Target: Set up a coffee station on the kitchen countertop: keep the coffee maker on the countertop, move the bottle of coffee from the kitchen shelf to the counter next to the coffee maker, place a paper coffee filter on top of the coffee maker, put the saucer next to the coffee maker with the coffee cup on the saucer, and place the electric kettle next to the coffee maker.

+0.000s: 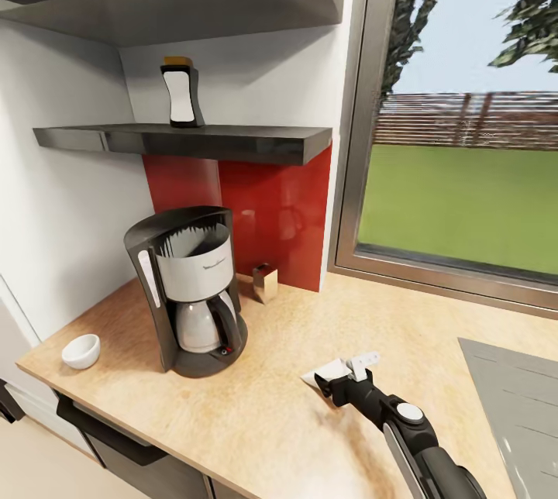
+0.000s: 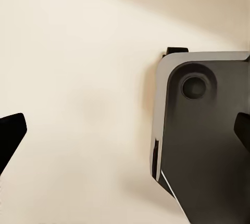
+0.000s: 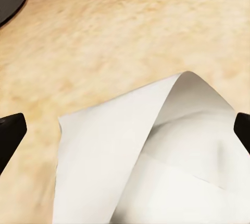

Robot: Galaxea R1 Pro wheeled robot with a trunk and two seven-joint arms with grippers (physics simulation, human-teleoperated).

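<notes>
Paper filter (image 3: 156, 156) between spread right fingers (image 3: 10, 135)

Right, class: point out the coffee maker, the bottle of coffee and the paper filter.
coffee maker (image 1: 194, 266), head view, silver-white middle.
bottle of coffee (image 1: 181, 96), head view, white label.
paper filter (image 3: 156, 151), right wrist view, folded white face.

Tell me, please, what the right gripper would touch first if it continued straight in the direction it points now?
Most likely the white folded paper coffee filter lying on the light beige wood-look countertop. The open right gripper points straight at it; the remaining gap is unclear.
</notes>
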